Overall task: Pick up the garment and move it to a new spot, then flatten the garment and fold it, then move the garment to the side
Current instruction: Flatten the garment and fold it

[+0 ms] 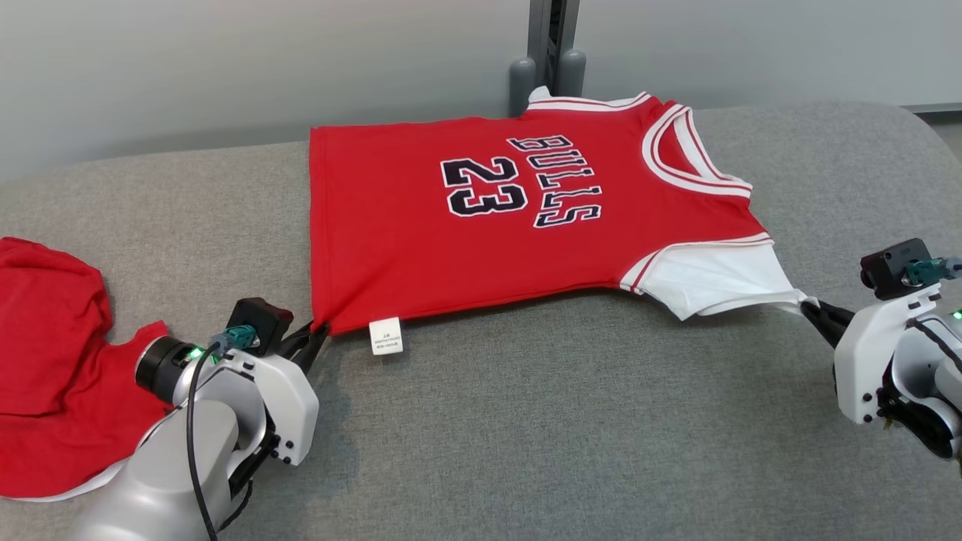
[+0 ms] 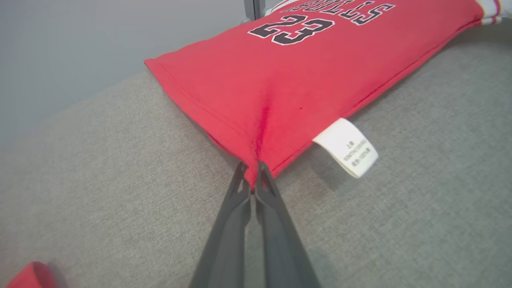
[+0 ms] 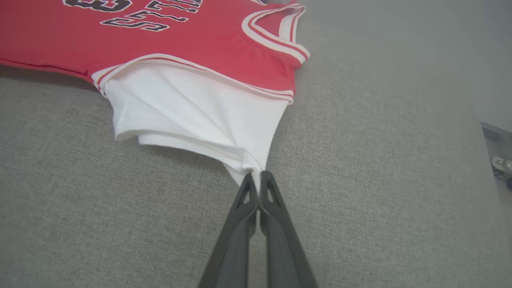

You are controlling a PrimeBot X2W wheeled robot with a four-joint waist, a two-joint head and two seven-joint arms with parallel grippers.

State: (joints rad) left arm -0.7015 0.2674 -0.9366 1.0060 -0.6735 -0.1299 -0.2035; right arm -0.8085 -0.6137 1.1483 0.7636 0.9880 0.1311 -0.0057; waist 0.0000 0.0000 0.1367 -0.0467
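Observation:
The garment [image 1: 421, 240] is a red basketball jersey with "BULLS 23" printed on it and white sleeves, spread across the grey cushioned surface. My left gripper [image 1: 319, 330] is shut on its near hem corner [image 2: 251, 172], close to a white care label [image 2: 347, 147]. On the other side my right gripper [image 1: 810, 306] is shut on the tip of the white sleeve [image 3: 192, 112]. The cloth [image 3: 224, 76] pulls taut towards both grippers, and its near edge lifts slightly off the surface.
A second red garment [image 1: 52, 353] lies crumpled at the left edge beside my left arm. A grey post [image 1: 552, 45] stands behind the jersey against the wall. Bare grey cushion [image 1: 564, 436] stretches in front of the jersey.

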